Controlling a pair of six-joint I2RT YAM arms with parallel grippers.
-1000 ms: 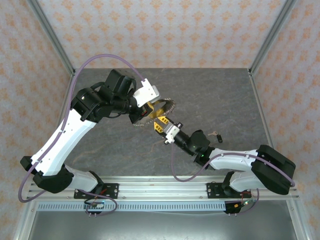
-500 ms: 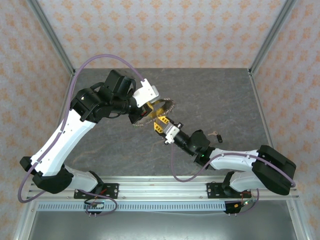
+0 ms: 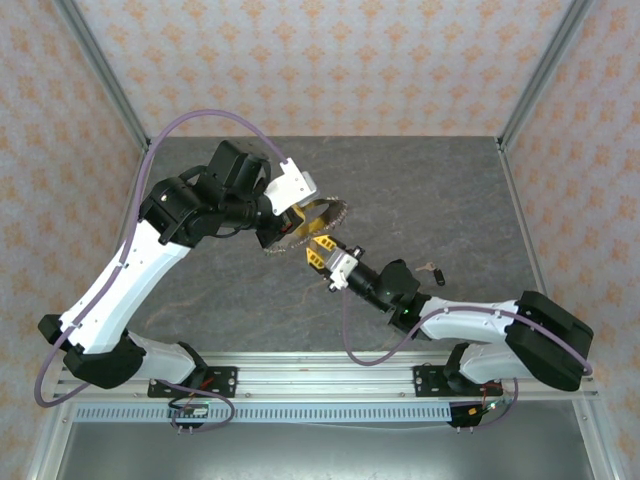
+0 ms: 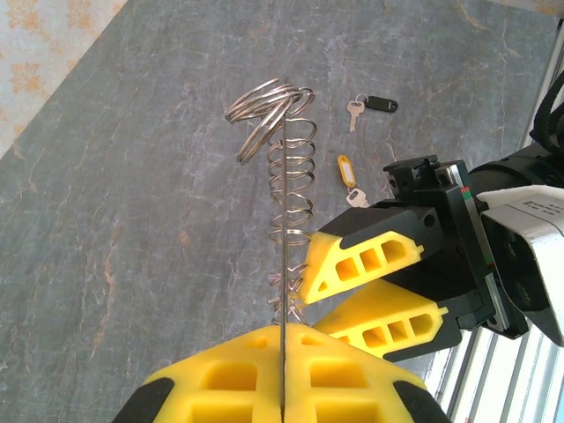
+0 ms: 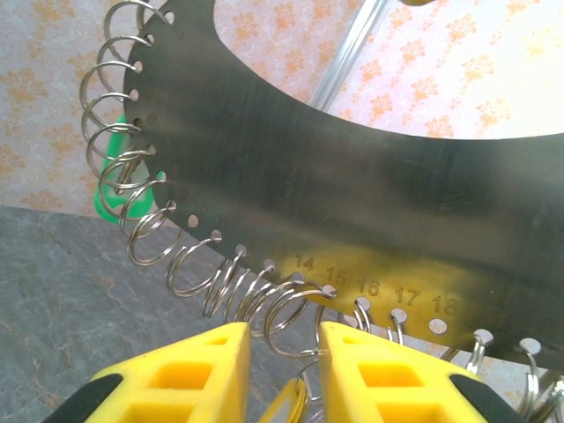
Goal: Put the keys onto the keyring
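Note:
The keyring [image 5: 352, 203] is a flat grey metal plate with numbered holes and several wire split rings along its edge. It is held in the air and looks like a toothed disc [image 3: 325, 212] from above. My left gripper [image 4: 284, 328] is shut on the plate's thin edge [image 4: 286, 220]. A green-headed key [image 5: 115, 189] hangs from a ring on the left. My right gripper [image 5: 284, 339] sits just under the rings near hole 15. A yellow key tag [image 5: 291, 410] with its small ring is between its fingers [image 4: 370, 260], which stand a little apart.
On the grey table lie a yellow-tagged key [image 4: 346, 167] and a black-tagged key [image 4: 381, 104], the latter also visible from above [image 3: 432, 267], right of the grippers. A cluster of loose rings [image 4: 264, 106] hangs at the plate's far end. Frame posts border the table [image 3: 450, 190].
Both grippers have shifted only very slightly, and both grips look the same.

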